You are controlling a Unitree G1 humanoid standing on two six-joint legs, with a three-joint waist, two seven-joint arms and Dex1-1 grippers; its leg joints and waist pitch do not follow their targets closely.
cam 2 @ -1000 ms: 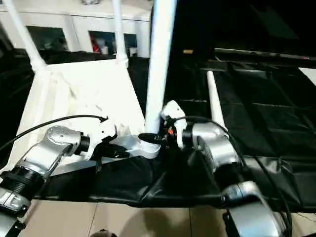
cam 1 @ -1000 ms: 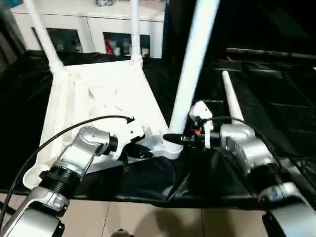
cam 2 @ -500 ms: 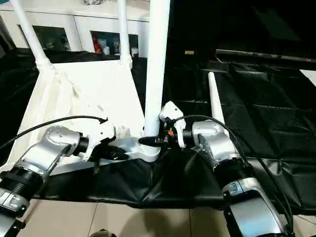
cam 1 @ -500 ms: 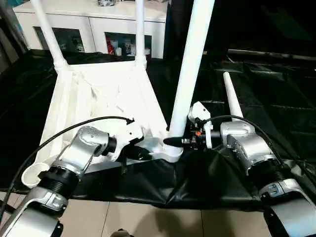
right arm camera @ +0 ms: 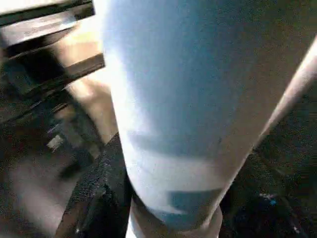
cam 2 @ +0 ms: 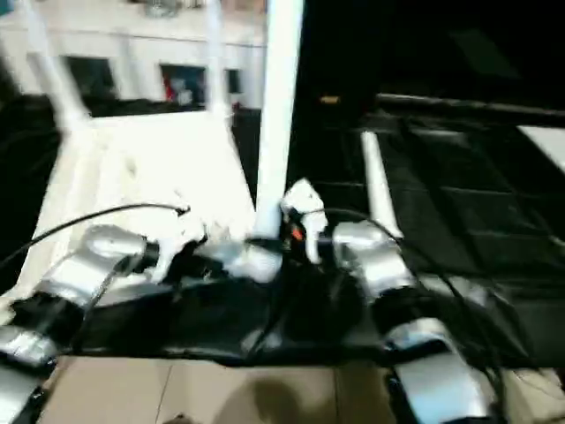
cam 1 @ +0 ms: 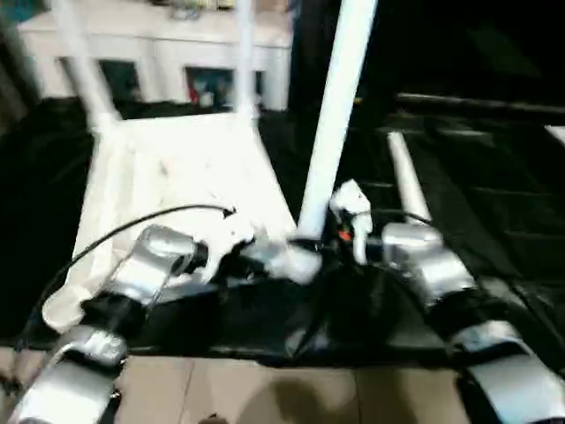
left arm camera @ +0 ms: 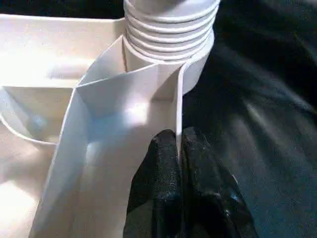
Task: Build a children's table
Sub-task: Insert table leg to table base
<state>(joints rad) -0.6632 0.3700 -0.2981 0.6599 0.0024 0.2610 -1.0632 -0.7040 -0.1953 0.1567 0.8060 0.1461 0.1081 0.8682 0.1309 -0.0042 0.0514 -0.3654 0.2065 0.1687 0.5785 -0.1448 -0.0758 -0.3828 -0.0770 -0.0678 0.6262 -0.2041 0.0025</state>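
The third leg (cam 1: 334, 124) stands upright in the near corner socket (left arm camera: 171, 29) of my upturned tabletop (cam 1: 177, 168). My right pincer (right arm camera: 106, 191) clamps that leg; my left pincer (left arm camera: 179, 163) pinches the rim wall. Cross-threading if I tilt it.

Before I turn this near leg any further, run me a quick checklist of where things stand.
1. Right gripper closed round near leg base: ok.
2. Left gripper shut on tabletop rim wall: ok.
3. Leg thread fully down in corner socket: not ok, rings still showing.
4. Two far legs standing: ok.
5. Fourth leg lying loose on black sheet: ok.
6. Near leg straight: cannot tell.
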